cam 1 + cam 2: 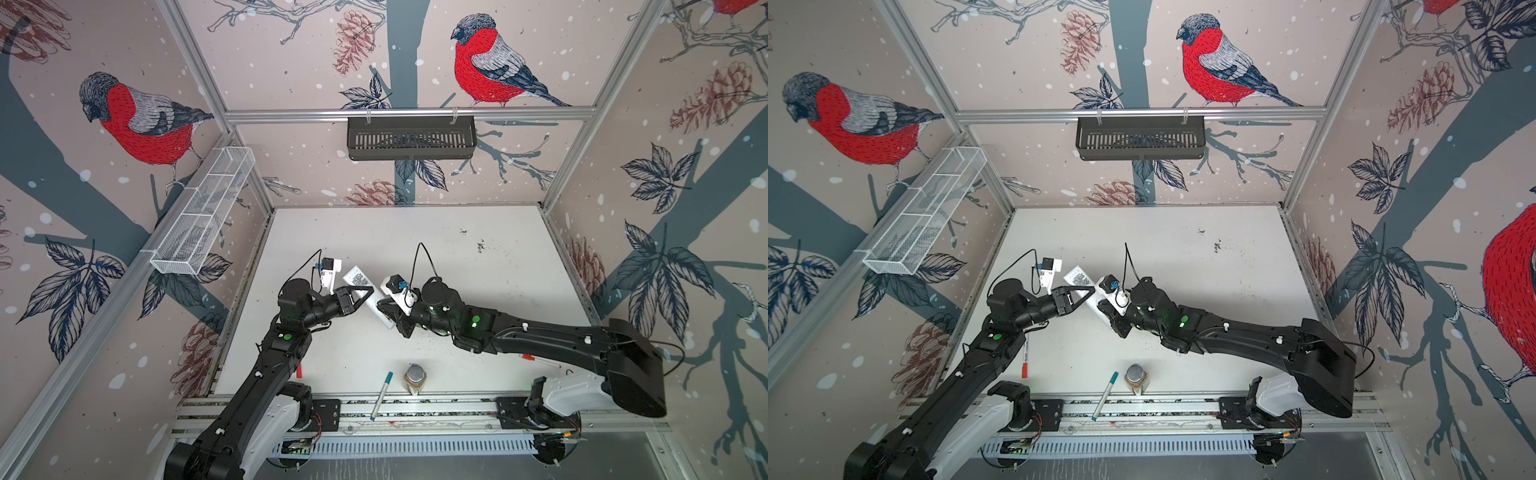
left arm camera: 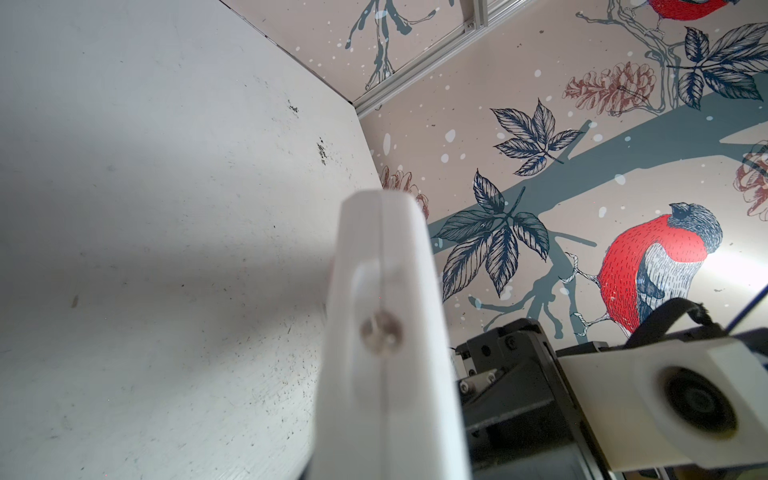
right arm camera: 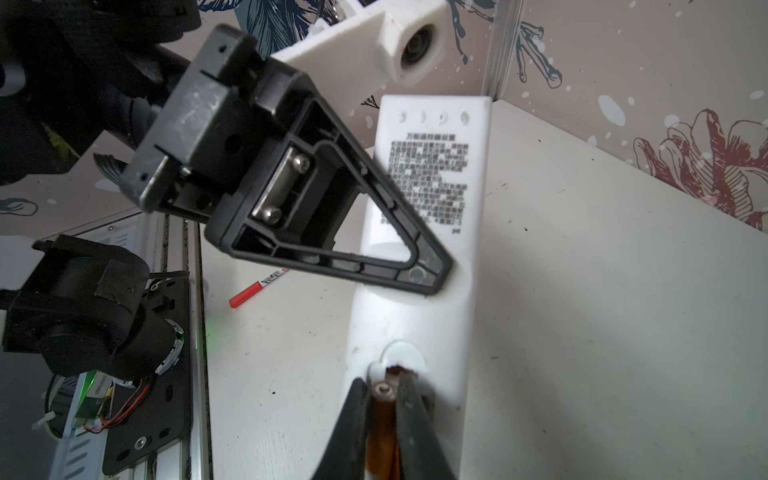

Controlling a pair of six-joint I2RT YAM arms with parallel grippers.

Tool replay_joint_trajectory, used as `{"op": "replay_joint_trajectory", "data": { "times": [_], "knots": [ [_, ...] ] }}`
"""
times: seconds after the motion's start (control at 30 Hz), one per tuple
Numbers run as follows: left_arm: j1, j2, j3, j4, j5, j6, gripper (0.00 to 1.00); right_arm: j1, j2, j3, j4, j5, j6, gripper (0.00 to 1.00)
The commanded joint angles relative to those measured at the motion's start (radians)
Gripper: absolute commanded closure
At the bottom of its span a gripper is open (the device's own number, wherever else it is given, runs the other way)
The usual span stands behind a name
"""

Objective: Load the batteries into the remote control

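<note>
The white remote control (image 1: 356,276) (image 1: 1076,276) (image 3: 436,174) is held off the table, its printed back facing up. My left gripper (image 1: 366,293) (image 1: 1087,291) is shut on its middle, and one black finger (image 3: 419,270) lies across the back. In the left wrist view the remote control (image 2: 386,332) shows edge-on and hides the jaws. My right gripper (image 3: 384,390) (image 1: 384,309) (image 1: 1105,309) is shut on an orange battery (image 3: 384,419). The battery's metal end sits at the opening of the bay at the remote's near end.
A jar with a metal lid (image 1: 414,376) and a teal marker (image 1: 382,395) lie near the front rail. A red-capped marker (image 1: 1025,365) (image 3: 257,289) lies under the left arm, another (image 1: 540,360) under the right. A black basket (image 1: 411,137) and a white wire basket (image 1: 203,212) hang on the walls.
</note>
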Motion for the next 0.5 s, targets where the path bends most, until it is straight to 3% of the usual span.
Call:
{"op": "replay_joint_trajectory", "data": {
  "times": [0.0, 0.17, 0.47],
  "knots": [
    [0.000, -0.010, 0.023, 0.033, 0.050, 0.009, 1.00, 0.010, 0.013, 0.009, -0.081, 0.046, -0.028, 0.88],
    [0.000, -0.009, 0.049, 0.016, 0.053, 0.019, 1.00, 0.018, 0.009, -0.005, -0.105, 0.062, -0.050, 0.94],
    [0.000, -0.002, 0.087, 0.091, 0.098, -0.040, 1.00, 0.020, -0.025, -0.071, -0.117, 0.052, -0.071, 0.94]
  ]
}}
